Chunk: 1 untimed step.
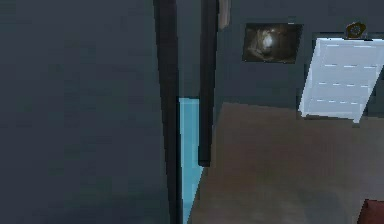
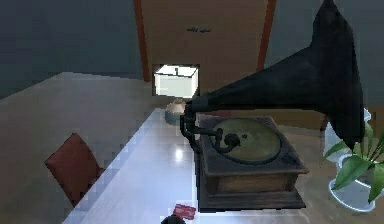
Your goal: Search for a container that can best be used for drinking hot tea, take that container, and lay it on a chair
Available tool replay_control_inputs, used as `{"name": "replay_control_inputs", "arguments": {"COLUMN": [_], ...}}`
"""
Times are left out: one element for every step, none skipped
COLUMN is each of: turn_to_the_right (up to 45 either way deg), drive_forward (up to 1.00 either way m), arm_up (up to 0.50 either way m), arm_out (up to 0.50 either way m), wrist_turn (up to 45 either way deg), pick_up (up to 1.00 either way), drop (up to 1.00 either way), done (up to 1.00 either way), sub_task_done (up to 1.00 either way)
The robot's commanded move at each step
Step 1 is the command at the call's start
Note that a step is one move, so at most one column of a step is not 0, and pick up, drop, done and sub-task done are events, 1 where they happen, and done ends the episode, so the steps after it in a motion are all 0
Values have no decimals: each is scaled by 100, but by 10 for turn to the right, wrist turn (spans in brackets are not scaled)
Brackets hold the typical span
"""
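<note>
Two unknowns first: pincer state, we can't tell; where the mug is, we can't tell either. So we judge search is the step in hand. Chair sits left of the gramophone, at the table edge. Next: turn the base and scan other surfaces.

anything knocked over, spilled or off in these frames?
Nothing stands out. The gramophone and lamp stand upright on the white table, the chair sits beside it, the potted plant is upright, and the white dresser looks intact.
</note>
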Motion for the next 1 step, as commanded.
{"name": "replay_control_inputs", "arguments": {"turn_to_the_right": [0], "drive_forward": [0], "arm_up": [26], "arm_out": [0], "wrist_turn": [0], "pick_up": [0], "drop": [0], "done": [0], "sub_task_done": [0]}}
